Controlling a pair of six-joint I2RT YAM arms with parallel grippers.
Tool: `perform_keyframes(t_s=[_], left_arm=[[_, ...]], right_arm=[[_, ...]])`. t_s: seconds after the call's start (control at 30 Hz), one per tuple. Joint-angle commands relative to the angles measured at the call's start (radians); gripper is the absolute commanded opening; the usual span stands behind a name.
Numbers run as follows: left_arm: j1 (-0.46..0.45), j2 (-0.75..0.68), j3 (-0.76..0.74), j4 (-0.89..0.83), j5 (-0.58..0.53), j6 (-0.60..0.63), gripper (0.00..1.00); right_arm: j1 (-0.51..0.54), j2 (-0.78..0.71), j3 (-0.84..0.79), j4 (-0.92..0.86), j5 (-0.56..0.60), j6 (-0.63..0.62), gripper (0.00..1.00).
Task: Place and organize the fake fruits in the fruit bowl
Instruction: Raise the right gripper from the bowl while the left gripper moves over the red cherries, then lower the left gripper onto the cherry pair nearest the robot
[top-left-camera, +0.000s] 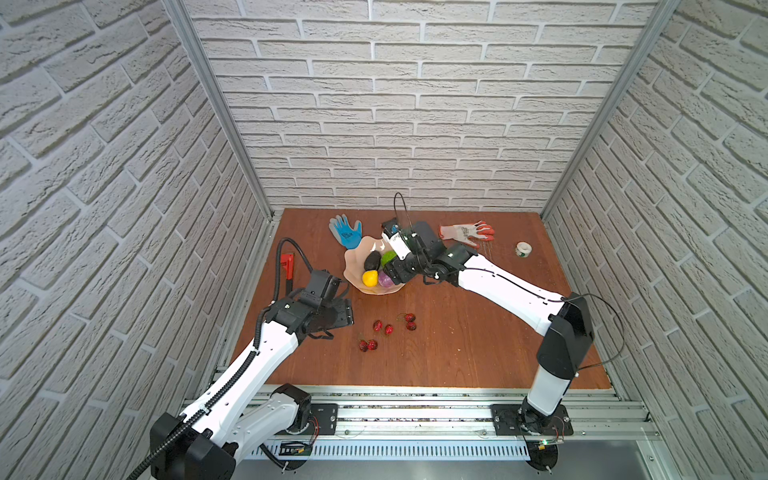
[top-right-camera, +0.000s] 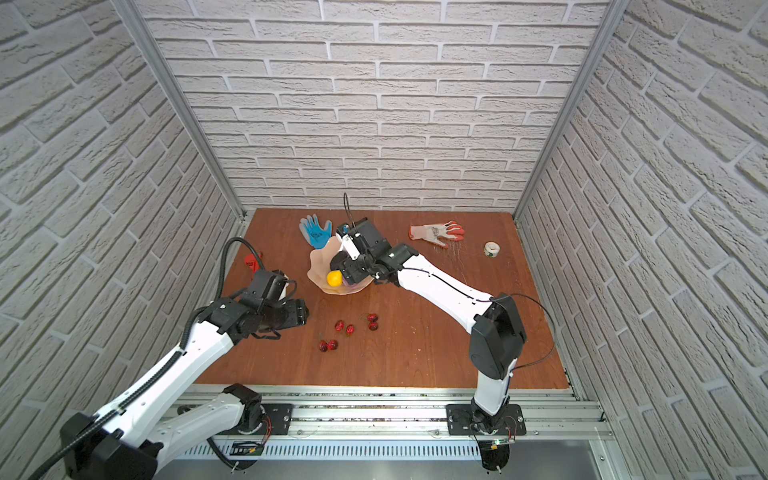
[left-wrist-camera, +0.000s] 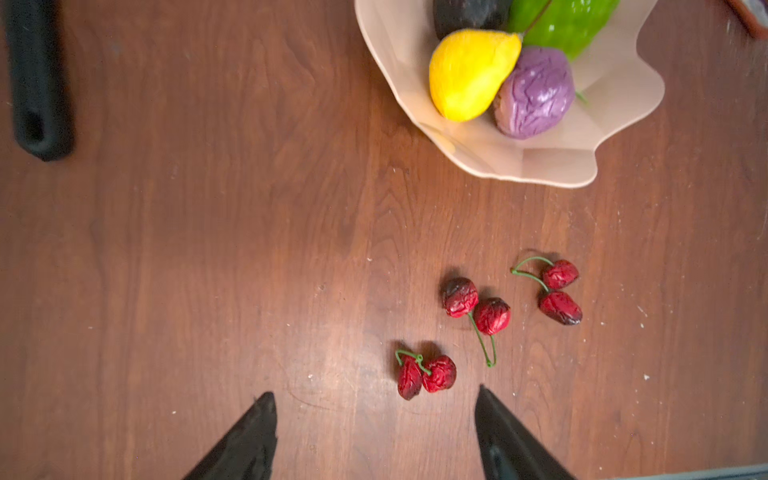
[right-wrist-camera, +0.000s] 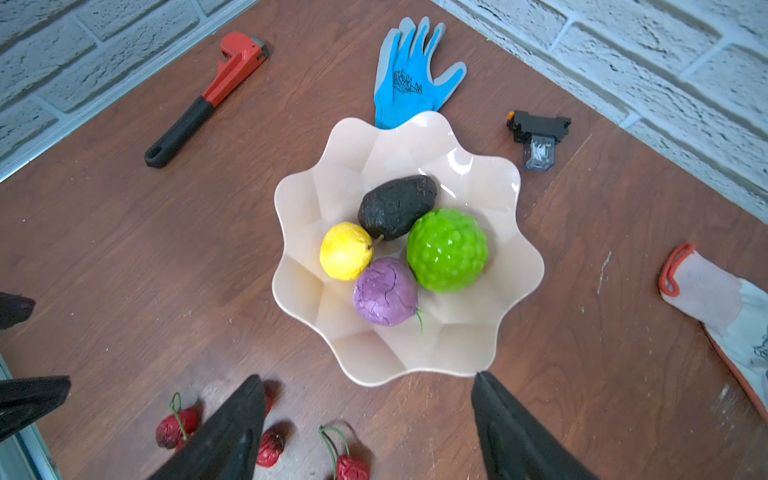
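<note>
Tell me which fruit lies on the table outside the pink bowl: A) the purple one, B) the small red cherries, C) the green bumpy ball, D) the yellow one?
B: the red cherries lie in pairs on the table, while the yellow fruit, purple fruit, green ball and dark avocado sit inside the bowl.

Robot lab test booth: faux-brick panels (top-left-camera: 395, 104), aluminium frame posts (top-left-camera: 221, 112), wooden tabletop (top-left-camera: 457, 353), slotted base rail (top-left-camera: 415, 411).

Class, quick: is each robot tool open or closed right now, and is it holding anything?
Left tool: open, holding nothing.
Right tool: open, holding nothing.
</note>
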Motion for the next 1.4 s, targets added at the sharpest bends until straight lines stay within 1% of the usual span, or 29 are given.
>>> perform_keyframes(t_s=[0.0, 0.1, 0.2, 0.27, 0.33, 0.5, 0.63, 0.73, 1.0, 1.1, 1.23, 1.37], left_arm=[[-0.06, -0.008, -0.029, 0.032, 0.02, -0.055, 0.75], [-0.12, -0.001, -0.065, 0.027, 0.019, -0.089, 0.76], [-0.137, 0.013, -0.122, 0.077, 0.053, -0.133, 0.76], [-0.147, 0.021, -0.142, 0.11, 0.078, -0.167, 0.76], [-0.176, 0.027, -0.15, 0.131, 0.077, -0.191, 0.76], [-0.195, 0.089, -0.141, 0.141, 0.074, -0.193, 0.76], [-0.198, 0.164, -0.123, 0.164, 0.07, -0.198, 0.73], [-0.199, 0.208, -0.111, 0.168, 0.067, -0.198, 0.7], [-0.2, 0.235, -0.126, 0.219, 0.079, -0.228, 0.52], [-0.201, 0.24, -0.131, 0.223, 0.078, -0.233, 0.47], [-0.201, 0.241, -0.128, 0.214, 0.066, -0.234, 0.43], [-0.2, 0.246, -0.125, 0.217, 0.078, -0.237, 0.38]], right_arm=[[0.009, -0.077, -0.111, 0.067, -0.021, 0.049, 0.77], [0.009, -0.146, -0.224, 0.095, -0.026, 0.089, 0.76], [0.01, -0.193, -0.322, 0.178, -0.035, 0.128, 0.75], [0.012, -0.199, -0.323, 0.171, -0.043, 0.143, 0.74], [0.016, -0.202, -0.322, 0.164, -0.034, 0.14, 0.74], [0.018, -0.206, -0.372, 0.21, -0.031, 0.152, 0.74], [0.017, -0.181, -0.375, 0.21, -0.052, 0.16, 0.73], [0.018, -0.168, -0.367, 0.207, -0.047, 0.157, 0.73], [0.018, -0.146, -0.371, 0.219, -0.057, 0.172, 0.73], [0.019, -0.143, -0.372, 0.216, -0.058, 0.17, 0.73], [0.019, -0.141, -0.373, 0.213, -0.059, 0.169, 0.73], [0.019, -0.137, -0.376, 0.216, -0.066, 0.173, 0.72]])
